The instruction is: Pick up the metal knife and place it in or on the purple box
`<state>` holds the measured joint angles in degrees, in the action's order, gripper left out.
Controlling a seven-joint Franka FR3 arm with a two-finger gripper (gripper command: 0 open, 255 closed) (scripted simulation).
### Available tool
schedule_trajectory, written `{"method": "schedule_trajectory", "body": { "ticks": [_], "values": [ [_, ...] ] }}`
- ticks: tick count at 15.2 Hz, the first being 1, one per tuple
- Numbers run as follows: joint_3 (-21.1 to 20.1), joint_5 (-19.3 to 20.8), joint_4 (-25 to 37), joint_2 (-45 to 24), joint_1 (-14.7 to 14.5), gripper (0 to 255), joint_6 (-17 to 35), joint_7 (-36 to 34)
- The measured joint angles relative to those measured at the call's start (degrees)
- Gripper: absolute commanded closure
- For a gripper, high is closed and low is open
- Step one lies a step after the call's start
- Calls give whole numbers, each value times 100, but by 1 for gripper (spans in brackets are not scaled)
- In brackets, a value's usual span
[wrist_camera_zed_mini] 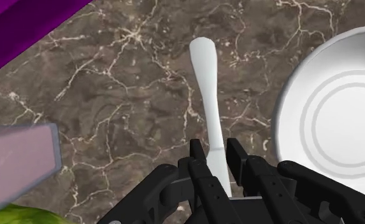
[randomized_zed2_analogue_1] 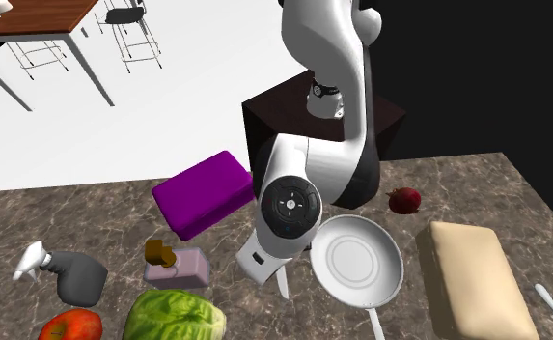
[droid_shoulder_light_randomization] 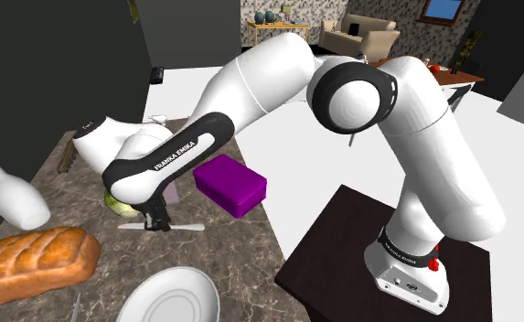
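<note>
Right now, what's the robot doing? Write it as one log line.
knife: white, flat on counter, beside plate | gripper: low over it | purple box: top bare | step: pick, not yet lifted

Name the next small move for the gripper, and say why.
Probably close the fingers: the gripper sits low over the marble counter, open fingers straddling the white knife with slim gaps, so it is not held yet.
</note>
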<state>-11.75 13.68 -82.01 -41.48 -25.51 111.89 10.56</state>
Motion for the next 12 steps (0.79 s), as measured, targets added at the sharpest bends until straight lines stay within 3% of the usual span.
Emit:
{"method": "schedule_trajectory", "body": {
  "ticks": [10, 12],
  "values": [
    [-49, -80, 213, 331, 14, 255, -535, 82],
    [-36, -96, -46, 527, 141, 255, -461, 192]
  ]
}}
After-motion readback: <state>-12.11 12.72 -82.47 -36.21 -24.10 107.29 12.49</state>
